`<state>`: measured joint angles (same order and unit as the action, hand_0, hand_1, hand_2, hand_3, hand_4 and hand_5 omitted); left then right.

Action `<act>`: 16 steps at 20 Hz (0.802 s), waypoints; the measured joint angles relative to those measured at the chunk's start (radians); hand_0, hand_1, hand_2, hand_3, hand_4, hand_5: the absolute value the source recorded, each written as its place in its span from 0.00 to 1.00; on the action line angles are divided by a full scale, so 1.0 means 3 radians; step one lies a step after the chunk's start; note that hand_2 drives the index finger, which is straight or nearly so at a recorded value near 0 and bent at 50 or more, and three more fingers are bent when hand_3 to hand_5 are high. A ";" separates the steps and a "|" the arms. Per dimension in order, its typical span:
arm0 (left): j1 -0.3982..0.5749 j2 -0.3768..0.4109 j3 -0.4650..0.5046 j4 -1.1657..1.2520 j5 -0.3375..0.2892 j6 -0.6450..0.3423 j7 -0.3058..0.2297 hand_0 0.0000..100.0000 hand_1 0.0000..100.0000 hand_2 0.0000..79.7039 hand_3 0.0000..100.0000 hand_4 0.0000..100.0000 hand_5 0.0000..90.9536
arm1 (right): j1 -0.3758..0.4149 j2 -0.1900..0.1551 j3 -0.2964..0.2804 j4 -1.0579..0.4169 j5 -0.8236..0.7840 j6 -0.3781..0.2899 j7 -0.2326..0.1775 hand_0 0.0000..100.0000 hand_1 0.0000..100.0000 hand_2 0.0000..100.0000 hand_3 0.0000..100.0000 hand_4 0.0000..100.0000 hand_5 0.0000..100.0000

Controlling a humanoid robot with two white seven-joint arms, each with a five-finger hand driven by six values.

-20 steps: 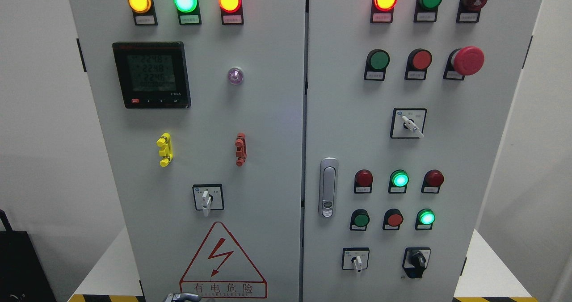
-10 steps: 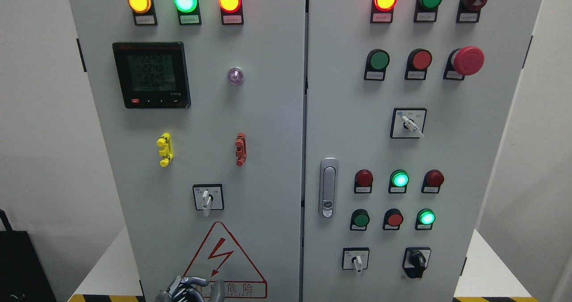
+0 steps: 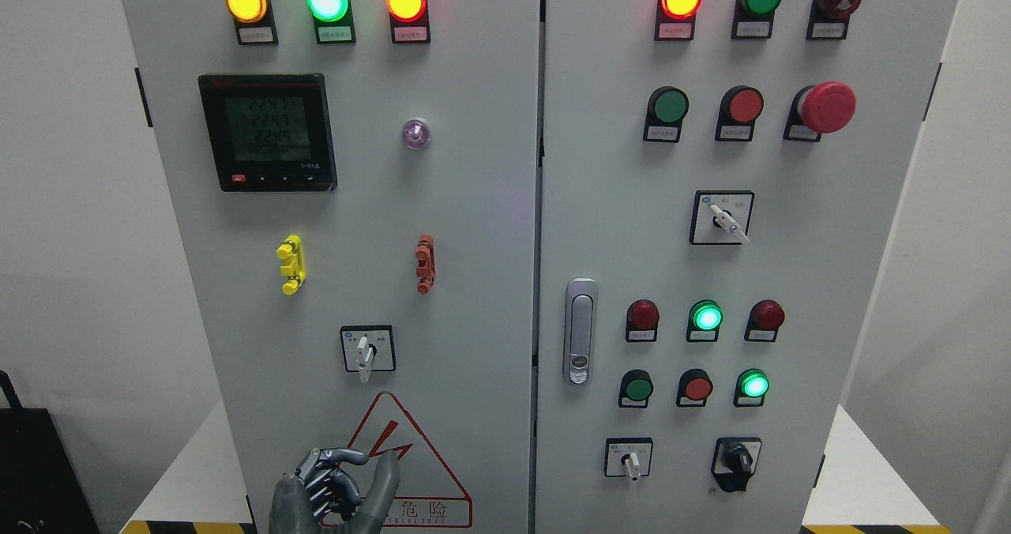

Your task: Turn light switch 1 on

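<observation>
My left hand [image 3: 340, 490] rises from the bottom edge in front of the left cabinet door [image 3: 474, 281], over the red warning triangle [image 3: 395, 463]. Its fingers [image 3: 332, 463] are curled in toward the palm, the thumb stands up beside them, and it holds nothing. Above the hand, apart from it, a white-handled rotary selector switch [image 3: 365, 350] sits on the same door, handle pointing down. The right door carries more selector switches [image 3: 720, 219] [image 3: 629, 459] [image 3: 736, 461] and several push buttons and lamps; two green lamps [image 3: 706, 316] [image 3: 753, 384] glow. No right hand shows.
A digital meter [image 3: 268, 133] and three lit lamps [image 3: 327, 1] fill the left door's top. Yellow [image 3: 291, 264] and red [image 3: 425, 263] clips stick out mid-door. A metal door handle [image 3: 580, 332] and a red mushroom stop button [image 3: 826, 107] protrude on the right door.
My left hand has risen from just peeking over the bottom edge to cover the warning triangle's lower left, closer to the rotary switch. The meter digits changed slightly.
</observation>
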<state>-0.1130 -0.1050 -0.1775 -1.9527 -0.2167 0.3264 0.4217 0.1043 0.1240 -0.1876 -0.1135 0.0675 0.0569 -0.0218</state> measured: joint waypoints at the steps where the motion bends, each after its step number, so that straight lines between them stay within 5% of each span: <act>1: -0.0018 -0.0004 -0.0001 -0.0002 0.0001 0.0007 0.0009 0.13 0.68 0.70 0.94 0.93 0.91 | 0.0000 0.0000 0.0000 0.0000 0.0000 0.0000 0.0000 0.00 0.00 0.00 0.00 0.00 0.00; 16: -0.0262 -0.0050 -0.0008 -0.0010 0.0001 0.0143 0.0195 0.13 0.70 0.70 0.94 0.92 0.91 | 0.0000 0.0000 0.0000 0.0000 0.0000 0.0000 0.0000 0.00 0.00 0.00 0.00 0.00 0.00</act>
<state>-0.1917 -0.1200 -0.1798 -1.9557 -0.2163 0.3694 0.4800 0.1043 0.1240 -0.1876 -0.1135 0.0675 0.0569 -0.0218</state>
